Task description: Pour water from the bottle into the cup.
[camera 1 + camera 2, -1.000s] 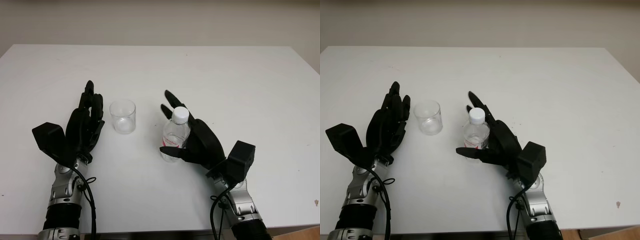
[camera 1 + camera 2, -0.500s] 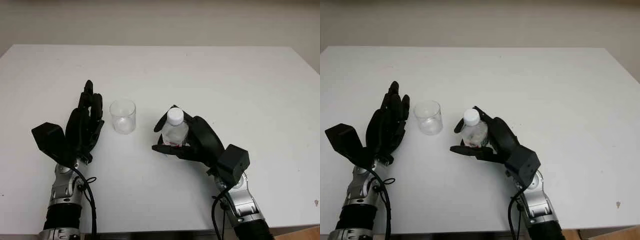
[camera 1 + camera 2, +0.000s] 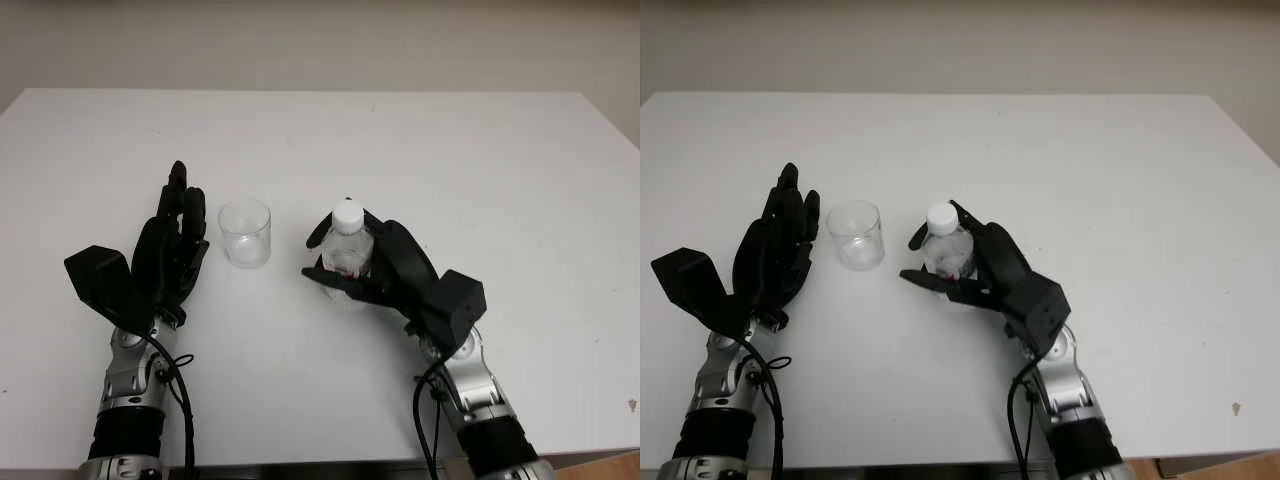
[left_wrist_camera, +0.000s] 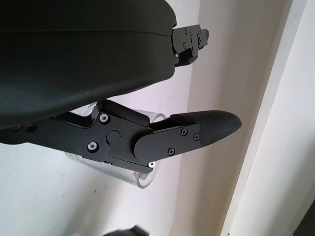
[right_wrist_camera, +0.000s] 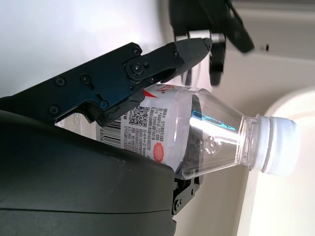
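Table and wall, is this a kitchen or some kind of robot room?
Probably a robot test room: a bare white table against a plain wall, with just a clear cup and a small bottle in the right hand.

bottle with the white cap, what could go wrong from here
1. The clear plastic bottle, held in the right hand, has its white screw cap on; tipping it now would probably pour nothing.
2. The clear plastic cup stands free on the white table, with the open left hand beside it, not holding it. A bump from the bottle could knock it over.
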